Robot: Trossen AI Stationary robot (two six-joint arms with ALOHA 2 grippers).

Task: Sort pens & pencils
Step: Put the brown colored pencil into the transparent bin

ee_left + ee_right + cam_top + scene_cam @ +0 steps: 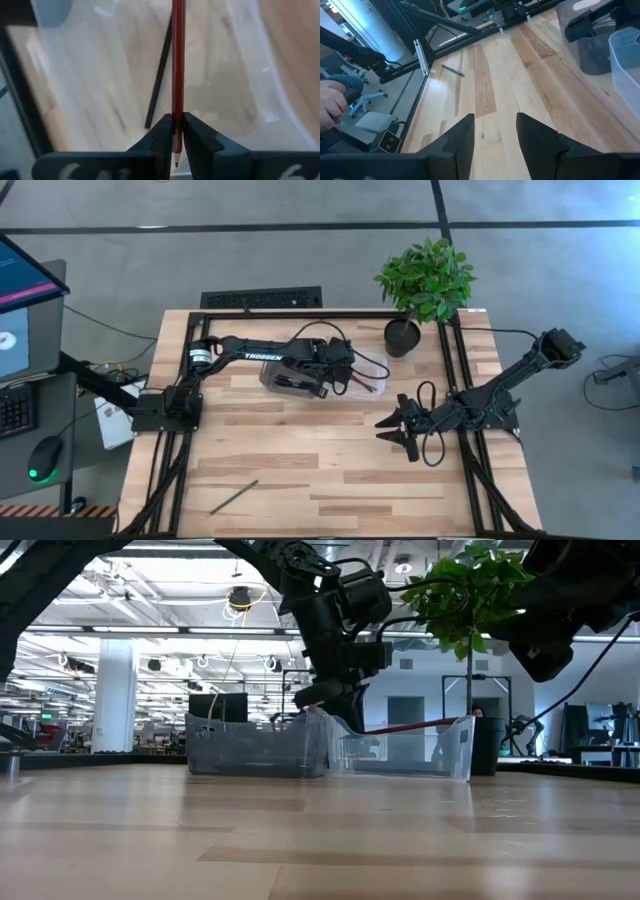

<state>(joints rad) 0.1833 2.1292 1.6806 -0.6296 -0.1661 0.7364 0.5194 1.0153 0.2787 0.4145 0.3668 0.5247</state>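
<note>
The left gripper [174, 131] has its fingers [159, 132] clamped on a red pencil [178, 60] near its sharpened tip, the long shaft reaching out ahead of them over the clear bin [375, 362]. Beside the fingers, on the bin floor, lies a dark pencil [159, 75]. I'd lower the shaft flatter before letting go, so it doesn't tip over the rim. The right gripper [494, 131] waits, fingers apart, well off over bare table [300, 460]; another pencil [234, 497] lies far from both.
</note>
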